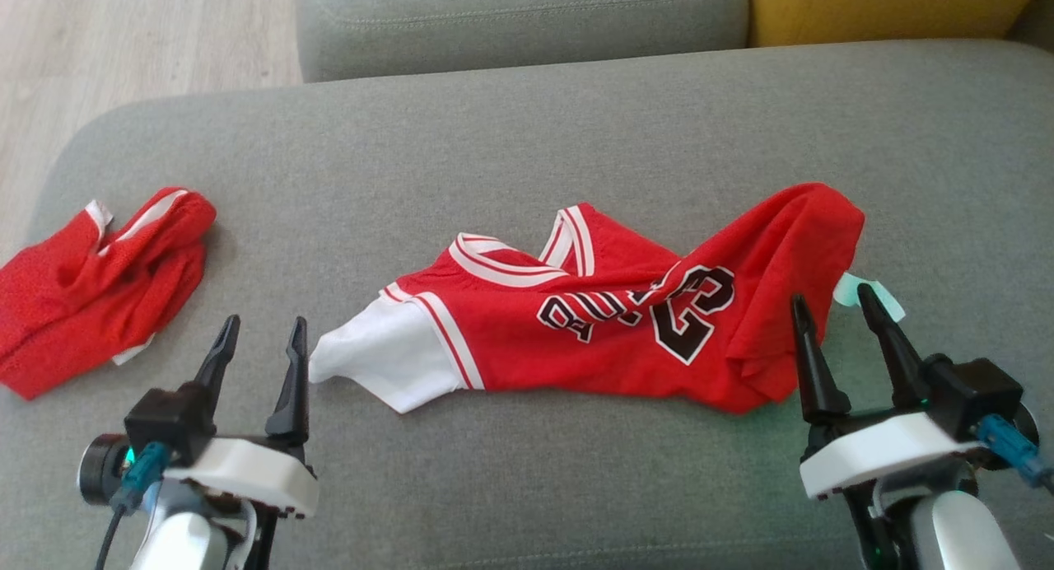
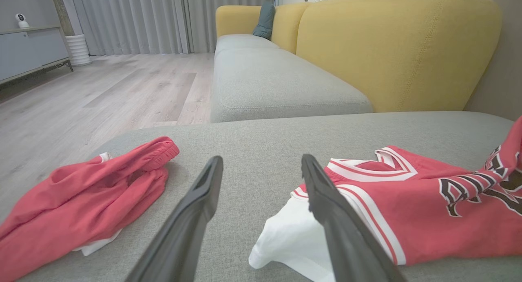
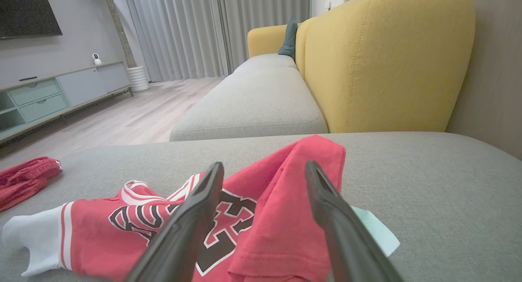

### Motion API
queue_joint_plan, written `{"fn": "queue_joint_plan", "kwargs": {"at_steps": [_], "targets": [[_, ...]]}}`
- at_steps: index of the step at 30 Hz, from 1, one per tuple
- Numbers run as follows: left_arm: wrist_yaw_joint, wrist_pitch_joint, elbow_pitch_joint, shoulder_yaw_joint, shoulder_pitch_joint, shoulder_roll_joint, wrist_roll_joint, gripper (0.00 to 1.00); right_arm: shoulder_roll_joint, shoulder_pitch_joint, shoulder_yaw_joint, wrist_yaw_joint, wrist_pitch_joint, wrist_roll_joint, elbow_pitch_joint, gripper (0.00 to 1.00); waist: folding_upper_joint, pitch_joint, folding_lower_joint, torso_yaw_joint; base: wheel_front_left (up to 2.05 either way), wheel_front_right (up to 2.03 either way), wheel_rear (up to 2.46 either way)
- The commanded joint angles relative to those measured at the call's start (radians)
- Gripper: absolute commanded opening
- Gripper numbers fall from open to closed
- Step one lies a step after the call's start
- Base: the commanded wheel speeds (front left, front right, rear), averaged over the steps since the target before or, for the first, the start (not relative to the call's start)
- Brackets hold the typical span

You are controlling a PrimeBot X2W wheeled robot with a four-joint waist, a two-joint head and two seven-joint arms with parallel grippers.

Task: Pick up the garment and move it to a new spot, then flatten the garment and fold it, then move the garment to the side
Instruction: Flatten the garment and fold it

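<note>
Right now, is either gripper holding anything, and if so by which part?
Nothing is held. The left gripper and right gripper are both open at either end of the jersey lying on the grey cushion.

Crumpled red jersey (image 3: pixel 261 233) before spread hand (image 3: pixel 264 167)

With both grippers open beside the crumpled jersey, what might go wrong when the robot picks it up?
The jersey lies bunched, so the right gripper may pinch several layers and keep the creases. The left gripper, near the white sleeve, might lift only that. The red shorts crowd the left side.
</note>
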State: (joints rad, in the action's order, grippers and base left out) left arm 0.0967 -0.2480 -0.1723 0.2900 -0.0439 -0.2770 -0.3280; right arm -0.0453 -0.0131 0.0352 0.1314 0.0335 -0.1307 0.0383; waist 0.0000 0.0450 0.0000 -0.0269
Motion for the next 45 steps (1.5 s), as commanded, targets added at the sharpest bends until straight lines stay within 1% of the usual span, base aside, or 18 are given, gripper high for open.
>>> {"fn": "queue_joint_plan", "kwargs": {"at_steps": [1,7,13,16,25,29,32,33,34,35,40,45], "targets": [[0.007,-0.009,0.028,-0.032,-0.051,-0.026,0.0,1.0,-0.005,0.027,0.025,-0.001,-0.004,0.002,-0.029,1.0,0.0,0.003,0.0,0.001,0.0,0.0,0.0],[0.01,-0.009,0.035,-0.029,-0.06,-0.027,0.001,1.0,-0.005,0.028,0.008,-0.001,-0.012,0.007,-0.007,1.0,0.0,0.021,0.0,0.003,0.0,0.0,0.0],[0.009,-0.01,0.046,-0.023,-0.084,-0.028,0.005,1.0,-0.005,0.049,-0.051,-0.001,-0.013,0.028,0.047,1.0,0.0,0.061,0.0,0.009,0.0,0.0,0.0],[0.006,-0.01,0.051,-0.02,-0.108,-0.026,0.008,1.0,-0.005,0.091,-0.092,-0.001,-0.015,0.05,0.088,1.0,0.0,0.097,0.0,0.013,0.0,0.0,0.0],[-0.01,-0.012,0.038,-0.01,-0.166,-0.015,0.016,1.0,-0.005,0.229,-0.143,-0.001,-0.022,0.098,0.178,1.0,0.0,0.156,0.0,0.031,0.0,0.0,0.0],[-0.017,-0.013,0.03,-0.007,-0.181,-0.007,0.021,1.0,-0.005,0.273,-0.162,-0.001,-0.042,0.095,0.226,1.0,0.0,0.169,0.0,0.038,0.0,0.0,0.0],[-0.02,-0.013,0.027,-0.007,-0.189,-0.002,0.024,1.0,-0.006,0.294,-0.162,-0.001,-0.08,0.067,0.261,1.0,0.0,0.174,0.0,0.041,0.0,0.0,0.0],[-0.022,-0.013,0.027,-0.007,-0.19,0.0,0.025,1.0,-0.007,0.297,-0.159,-0.001,-0.093,0.053,0.27,0.69,0.0,0.175,0.0,0.042,0.0,0.0,0.0],[-0.023,-0.013,0.027,-0.008,-0.192,0.002,0.027,1.0,-0.008,0.3,-0.154,-0.001,-0.102,0.042,0.273,0.11,0.0,0.177,0.0,0.043,0.0,0.0,0.0],[-0.025,-0.013,0.027,-0.01,-0.193,0.004,0.027,1.0,-0.012,0.301,-0.147,-0.001,-0.107,0.034,0.273,0.0,0.0,0.179,0.0,0.044,0.0,0.0,0.0],[-0.03,-0.014,0.029,-0.018,-0.198,0.011,0.035,1.0,-0.022,0.297,-0.123,-0.001,-0.108,-0.007,0.238,0.0,0.0,0.188,0.0,0.043,0.0,0.0,0.0],[-0.036,-0.014,0.029,-0.029,-0.201,0.017,0.042,1.0,-0.037,0.307,-0.124,-0.001,-0.1,-0.026,0.163,0.0,0.0,0.196,0.0,0.037,0.0,0.0,0.0]]}}
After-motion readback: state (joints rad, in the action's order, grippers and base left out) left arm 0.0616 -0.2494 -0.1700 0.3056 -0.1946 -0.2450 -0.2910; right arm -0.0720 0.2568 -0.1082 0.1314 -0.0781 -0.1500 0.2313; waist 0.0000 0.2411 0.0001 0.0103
